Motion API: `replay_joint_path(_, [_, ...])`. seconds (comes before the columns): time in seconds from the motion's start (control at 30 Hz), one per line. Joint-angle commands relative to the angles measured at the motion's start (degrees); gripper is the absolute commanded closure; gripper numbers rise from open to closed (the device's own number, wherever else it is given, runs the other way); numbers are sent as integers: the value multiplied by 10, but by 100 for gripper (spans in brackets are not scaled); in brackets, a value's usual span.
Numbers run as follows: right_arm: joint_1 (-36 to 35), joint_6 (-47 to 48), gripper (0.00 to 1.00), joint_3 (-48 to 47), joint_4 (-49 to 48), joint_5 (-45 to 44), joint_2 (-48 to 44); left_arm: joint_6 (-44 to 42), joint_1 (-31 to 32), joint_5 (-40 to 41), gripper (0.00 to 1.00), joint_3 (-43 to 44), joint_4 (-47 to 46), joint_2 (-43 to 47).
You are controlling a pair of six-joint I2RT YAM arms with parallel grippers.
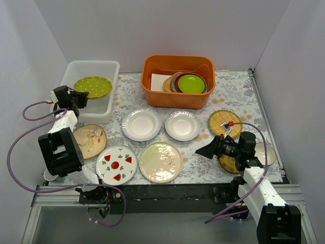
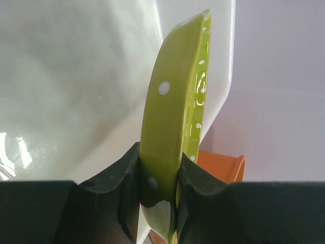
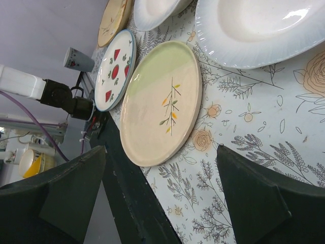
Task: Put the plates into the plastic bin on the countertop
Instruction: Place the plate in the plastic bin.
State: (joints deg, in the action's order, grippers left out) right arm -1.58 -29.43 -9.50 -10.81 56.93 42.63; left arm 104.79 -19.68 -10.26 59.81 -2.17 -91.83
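Left gripper (image 2: 158, 178) was clamped on the rim of the round green white-dotted plate (image 1: 93, 86), which sat within the outline of the white translucent rectangular plastic bin (image 1: 104, 114) at the far-left corner of the fern-printed grey countertop (image 1: 200, 170). Right gripper (image 1: 205, 151) hung empty, jaws wide apart, low over the countertop near the round cream plate with a leaf sprig (image 3: 162, 101).

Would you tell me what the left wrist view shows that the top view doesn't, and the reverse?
Only the left wrist: the left gripper clamped on the dotted plate at its rim, seen close. Only the top: the right gripper and the plates lying on the countertop. Both: the dotted plate, the bin and the orange tub.
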Motion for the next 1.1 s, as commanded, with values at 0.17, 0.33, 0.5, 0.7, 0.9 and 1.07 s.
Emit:
replay_joint_path(0.17, [1,4,2,4,-27,13,3,1,-9,25,100,28,-80,14])
replay_joint_path(0.33, [1,5,2,6,-28,13,5,2,-10,26,100,40,-74,-7])
replay_joint_path(0.5, [1,5,2,6,-29,14,7,6,-10,25,100,58,-56,-33])
replay_joint_path(0.7, [1,5,2,7,-30,15,8,-4,-10,39,100,99,-20,-64])
replay_joint_path(0.9, [1,2,2,10,-37,16,12,-11,-10,38,91,145,12,-102])
replay_joint_path(1.07, [1,1,2,11,-40,18,13,-17,-10,37,87,166,38,-126])
